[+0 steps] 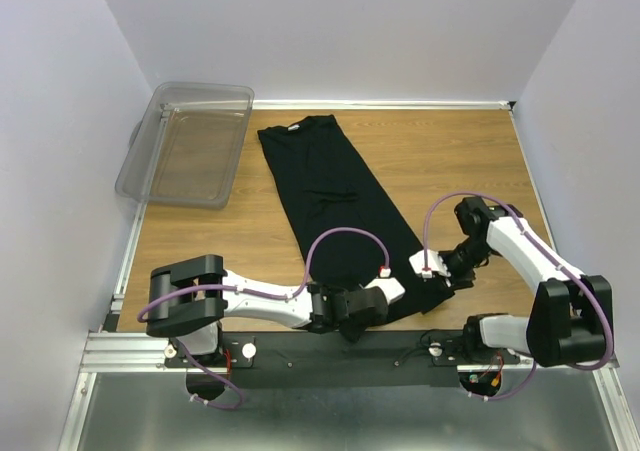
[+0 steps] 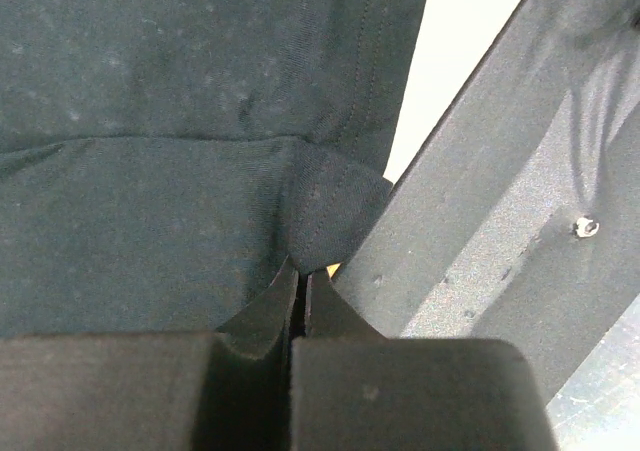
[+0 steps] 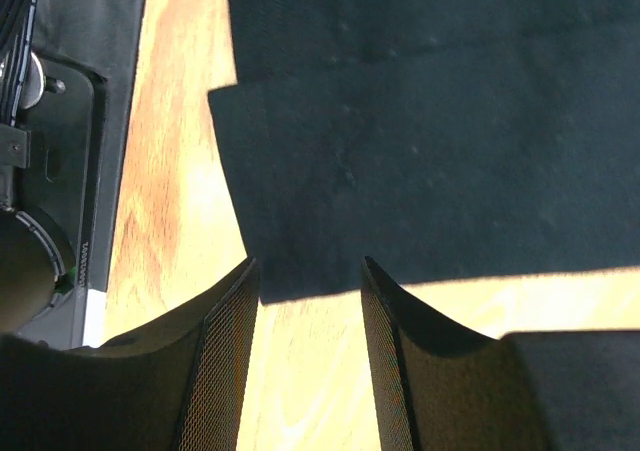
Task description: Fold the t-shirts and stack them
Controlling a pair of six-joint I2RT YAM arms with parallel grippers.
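One black t-shirt [image 1: 335,196] lies on the wooden table as a long narrow strip, running from the back middle to the near right. A small white tag shows at its back end. My left gripper [image 1: 357,316] is at the strip's near end by the table's front edge. In the left wrist view it [image 2: 302,271] is shut, with a small bulge of the t-shirt [image 2: 150,121] pinched at its tips. My right gripper [image 1: 446,275] is at the near right corner of the strip. In the right wrist view it [image 3: 308,271] is open, low over the wood, with the t-shirt's corner edge [image 3: 430,121] just between its fingertips.
A clear plastic bin [image 1: 190,141] stands at the back left, partly over the table's edge. The black mounting rail [image 1: 330,351] runs along the near edge, right beside the left gripper [image 2: 480,221]. Bare wood [image 1: 460,161] lies right of the shirt. Walls enclose the table.
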